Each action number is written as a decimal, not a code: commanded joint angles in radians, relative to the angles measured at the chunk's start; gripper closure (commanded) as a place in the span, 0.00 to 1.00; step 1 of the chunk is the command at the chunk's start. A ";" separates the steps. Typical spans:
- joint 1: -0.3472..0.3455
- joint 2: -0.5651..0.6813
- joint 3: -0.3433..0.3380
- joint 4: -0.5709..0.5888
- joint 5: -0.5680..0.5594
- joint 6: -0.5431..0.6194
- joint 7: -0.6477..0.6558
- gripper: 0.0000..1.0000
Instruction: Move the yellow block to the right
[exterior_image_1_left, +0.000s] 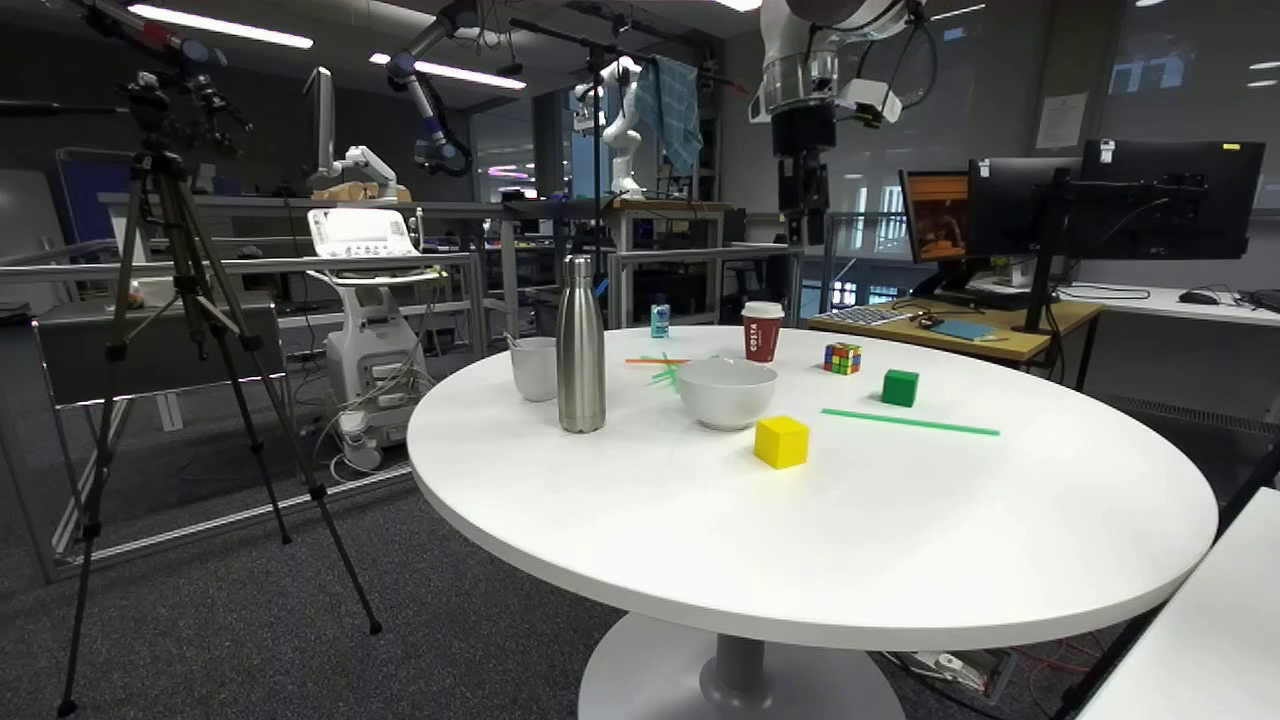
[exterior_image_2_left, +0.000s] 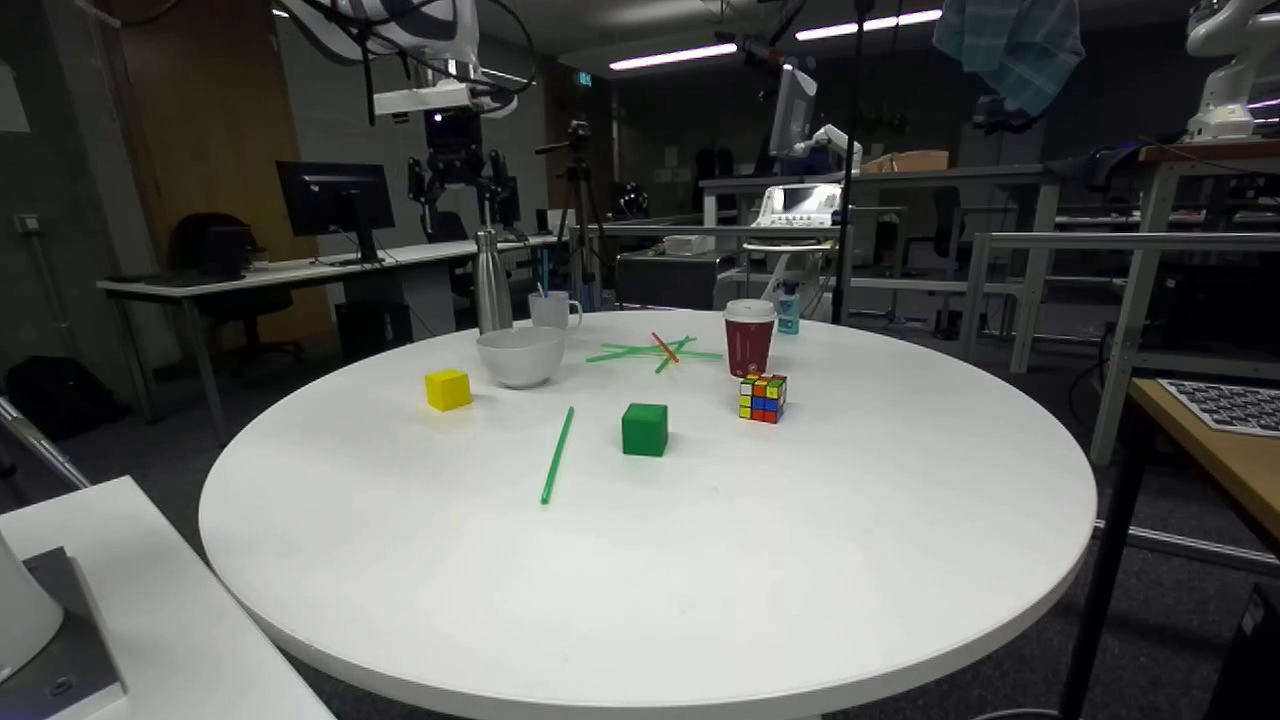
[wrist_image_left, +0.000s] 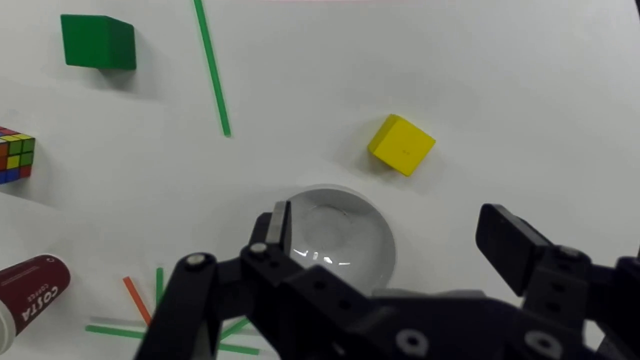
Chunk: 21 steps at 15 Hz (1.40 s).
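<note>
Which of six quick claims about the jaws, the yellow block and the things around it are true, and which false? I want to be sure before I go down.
1. The yellow block rests on the white table, outside the white bowl. True.
2. The jaws are shut on the yellow block. False: they stand open above the table, apart from the block.
3. The lone green stick lies between the yellow block and the green block. True.
4. The yellow block touches the white bowl. False: the wrist view shows a gap between them.
5. The metal bottle and the red cup both stand on the table. True.
6. The red cup lies on its side. False: it is upright in both exterior views.
</note>
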<state>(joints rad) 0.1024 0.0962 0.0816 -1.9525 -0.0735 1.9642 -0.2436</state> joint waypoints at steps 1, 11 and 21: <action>-0.009 0.096 0.004 0.118 0.062 -0.041 0.067 0.00; 0.004 0.097 0.007 0.034 0.122 0.031 0.285 0.00; 0.026 0.059 0.035 -0.229 0.181 0.215 0.368 0.00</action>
<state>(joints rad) 0.1210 0.1992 0.1113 -2.0994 0.0920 2.1152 0.1036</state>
